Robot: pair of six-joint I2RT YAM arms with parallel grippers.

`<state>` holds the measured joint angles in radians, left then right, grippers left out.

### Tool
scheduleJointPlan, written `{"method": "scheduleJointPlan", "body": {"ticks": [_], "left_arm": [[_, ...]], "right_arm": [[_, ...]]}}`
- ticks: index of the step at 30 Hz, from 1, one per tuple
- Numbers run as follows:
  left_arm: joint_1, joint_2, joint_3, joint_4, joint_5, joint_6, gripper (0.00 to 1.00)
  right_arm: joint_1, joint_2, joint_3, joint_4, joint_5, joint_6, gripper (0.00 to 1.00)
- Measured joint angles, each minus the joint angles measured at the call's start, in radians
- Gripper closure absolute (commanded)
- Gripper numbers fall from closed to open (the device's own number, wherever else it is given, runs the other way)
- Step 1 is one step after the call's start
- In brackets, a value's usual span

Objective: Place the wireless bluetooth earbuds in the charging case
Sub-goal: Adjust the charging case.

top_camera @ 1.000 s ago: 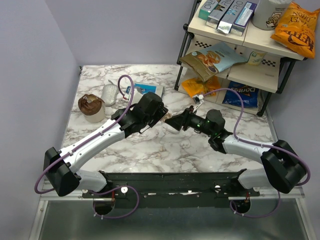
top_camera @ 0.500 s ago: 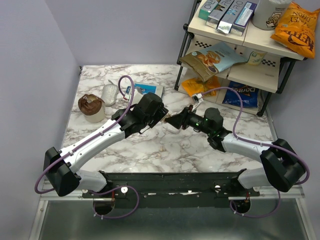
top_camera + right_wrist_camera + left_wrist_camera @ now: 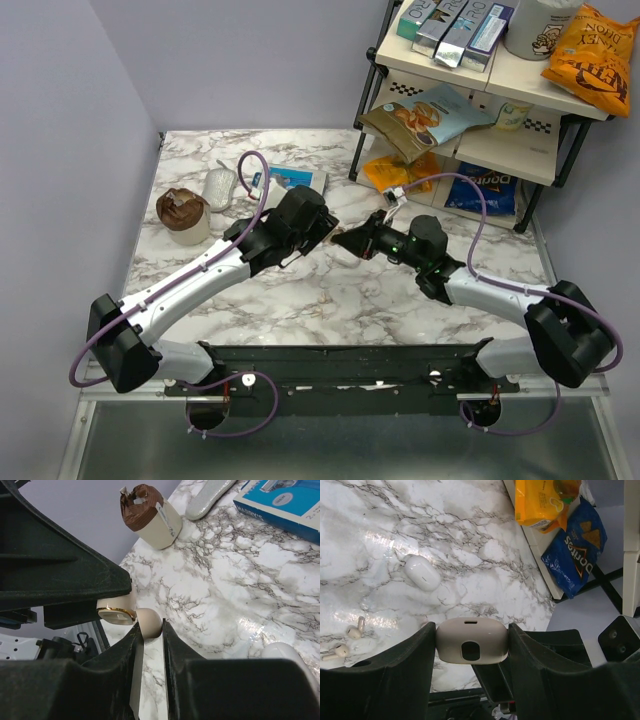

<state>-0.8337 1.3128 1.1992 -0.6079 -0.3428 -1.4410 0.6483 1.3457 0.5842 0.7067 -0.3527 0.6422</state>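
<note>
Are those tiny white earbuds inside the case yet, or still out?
Out. Both earbuds lie on the marble table, apart from the beige case held in the left jaws.

Charging case [image 3: 471, 641]: cream, rounded, with a dark oval hole and a small slot on the near face; raised off the table [image 3: 470, 530], pinched between the fingers of the left gripper [image 3: 472, 630]; gold rim at its seam in the right wrist view. Earbuds [image 3: 354, 630]: two, tiny, glossy white, stemmed; lying loose on the table, close together, well left of the charging case.
</note>
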Motion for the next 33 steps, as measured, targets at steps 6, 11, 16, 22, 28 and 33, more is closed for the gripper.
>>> {"method": "scheduleJointPlan", "body": {"ticks": [6,11,16,22,28,33], "left_arm": [[0.0,-0.002,0.0,0.029,0.017,0.015,0.64],[-0.003,-0.002,-0.006,0.059,0.039,0.028,0.37],[-0.005,-0.006,-0.028,0.089,0.048,0.047,0.14],[-0.003,-0.006,-0.03,0.093,0.048,0.059,0.05],[0.009,-0.006,-0.028,0.092,0.044,0.118,0.07],[0.047,-0.033,-0.034,0.092,0.049,0.296,0.07]], "right_arm": [[0.0,-0.05,-0.005,-0.046,0.004,-0.03,0.95],[0.0,-0.095,-0.009,-0.093,0.02,-0.058,0.99],[0.0,-0.123,-0.012,-0.13,0.023,-0.083,0.99],[0.0,-0.154,-0.013,-0.161,0.009,-0.111,0.99],[0.0,-0.184,0.017,-0.295,0.001,-0.173,0.99],[0.0,-0.195,0.229,-0.654,0.033,-0.323,0.99]]}}
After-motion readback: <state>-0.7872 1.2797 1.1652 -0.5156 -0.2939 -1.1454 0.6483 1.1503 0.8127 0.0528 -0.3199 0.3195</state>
